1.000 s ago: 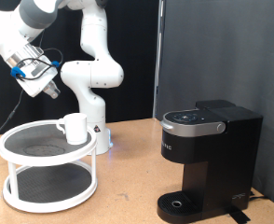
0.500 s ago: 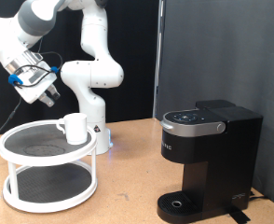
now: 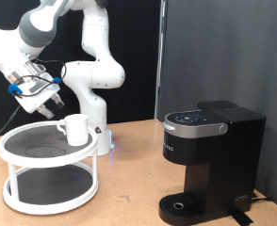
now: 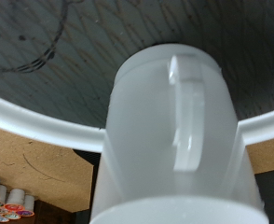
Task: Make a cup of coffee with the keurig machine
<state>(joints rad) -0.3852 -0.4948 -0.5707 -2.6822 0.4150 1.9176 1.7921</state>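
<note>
Open air between pincer and cup; nothing intervening.

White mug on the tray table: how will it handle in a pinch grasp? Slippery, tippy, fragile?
The cup looks like smooth glazed ceramic, so probably stiff but slick between hard pads, and breakable if dropped. It stands upright near the edge of the tray table, so a sideways nudge might push it off. Its side handle likely shifts the weight slightly. The tool hovers beside it, not touching.

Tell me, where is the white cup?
The cup stands on the top tier of the round white tray table, at the exterior view's left, just below the gripper.
</note>
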